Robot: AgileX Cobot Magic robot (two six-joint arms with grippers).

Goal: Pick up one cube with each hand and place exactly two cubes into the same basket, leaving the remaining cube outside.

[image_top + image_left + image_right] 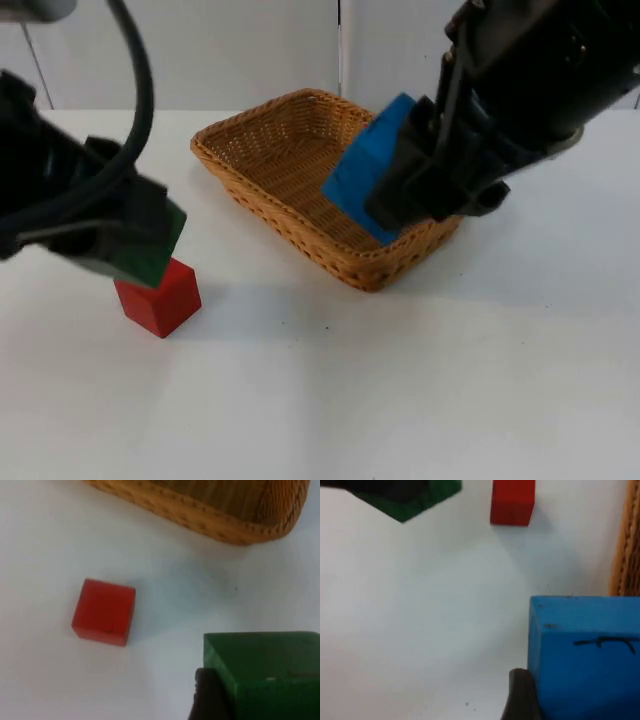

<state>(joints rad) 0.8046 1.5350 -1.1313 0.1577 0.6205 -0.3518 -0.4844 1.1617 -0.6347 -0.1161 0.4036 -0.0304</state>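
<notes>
Both pickups are complete; neither placement is. The right claw (pixel 400 190) is closed on the blue cube (pixel 365 175) and holds it raised above the wicker basket (pixel 260 150), over the basket's near right rim. In the right wrist view the blue cube (pixel 585 655) sits against the fingertip, with the basket wall beside it.

The left claw (pixel 135 240) is clamped on the green cube (pixel 160 250) and carries it clear of the white bench (pixel 400 400), above the bench's left side and well apart from the basket. The left wrist view confirms the green cube (pixel 262 675) against the black fingertip.

The red cube (pixel 158 297) rests on the bench just below the green one; it appears untouched, though the gap between them is hard to judge.

The basket interior looks empty. Remaining, in my judgement: release the blue cube into the basket, bring the green cube across and release it there too, and leave the red cube where it lies.
</notes>
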